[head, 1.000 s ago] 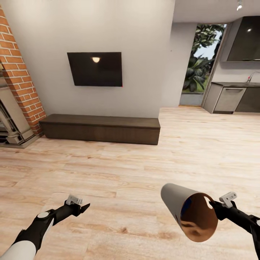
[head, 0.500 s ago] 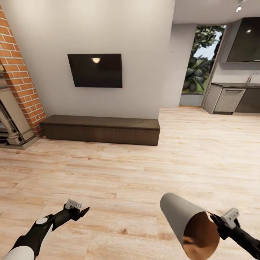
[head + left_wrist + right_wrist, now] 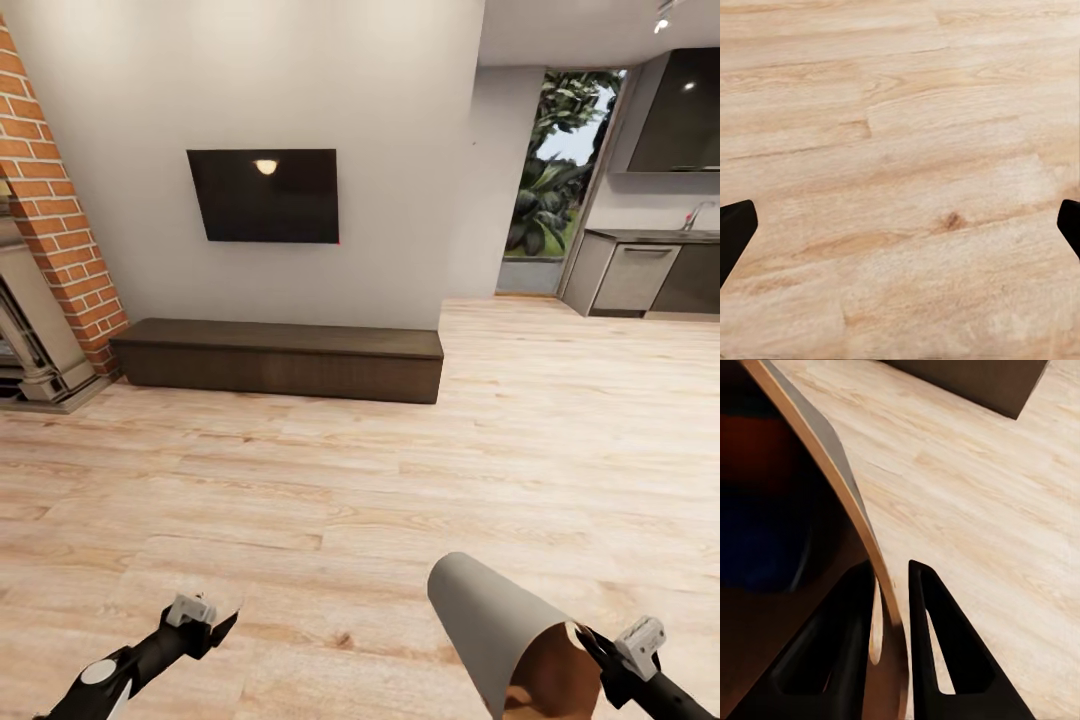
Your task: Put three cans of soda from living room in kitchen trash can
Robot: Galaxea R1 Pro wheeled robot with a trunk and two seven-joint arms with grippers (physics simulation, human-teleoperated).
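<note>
The tash can (image 3: 488,608), grey outside and coppery brown inside, lies tilted at the lower right of the head view with its mouth toward me. My right gripper (image 3: 590,642) is shut on its rim. The right wrist view shows one finger inside and one outside the tash can's wall (image 3: 832,465), right gripper (image 3: 891,571) clamped. Deep inside sit a dim dark blue shape (image 3: 757,547) and a reddish one (image 3: 765,442), too blurred to read as cans of soda. My left gripper (image 3: 225,625) hangs low at the left, open and empty above the plank floor (image 3: 900,150), left gripper (image 3: 900,225).
A low dark wood bench (image 3: 280,355) runs along the wall ahead under a wall television (image 3: 263,195). The brick fireplace (image 3: 50,230) stands at the left. The kitchen cabinets (image 3: 640,275) lie at the far right past open wood floor (image 3: 520,420).
Both arms have sunk lower in the head view, and the tash can has come down and nearer with the right gripper still on its rim. The camera tilted slightly early on.
</note>
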